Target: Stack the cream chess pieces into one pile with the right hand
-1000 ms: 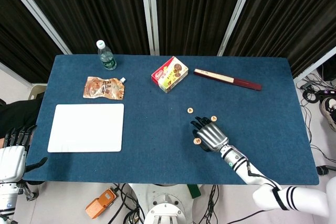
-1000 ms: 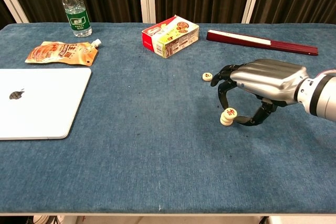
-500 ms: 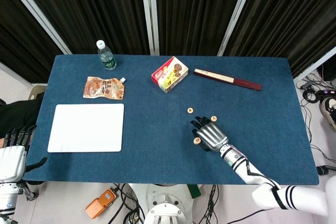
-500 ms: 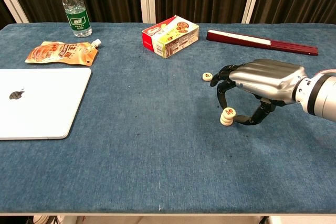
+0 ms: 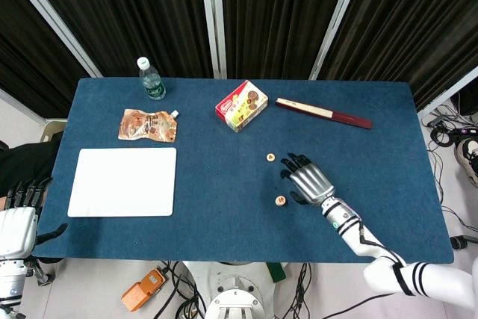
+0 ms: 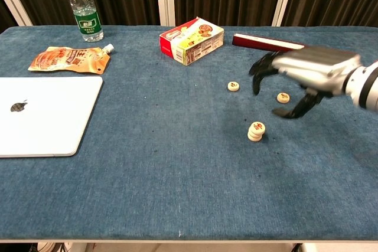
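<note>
Now right hand [image 6: 307, 75] hovers w/ fingers spread, empty, above loose cream piece [image 6: 283, 97]

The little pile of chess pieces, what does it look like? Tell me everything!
The pile is a short stack of round, flat, cream discs, each looking like smooth wood or plastic. The top disc has a red mark on its face and sits a bit off-centre, so the stack leans slightly. It stands on the blue table, near the front right. Nothing touches it; the right robot hand hovers behind it with its fingers apart.
</note>
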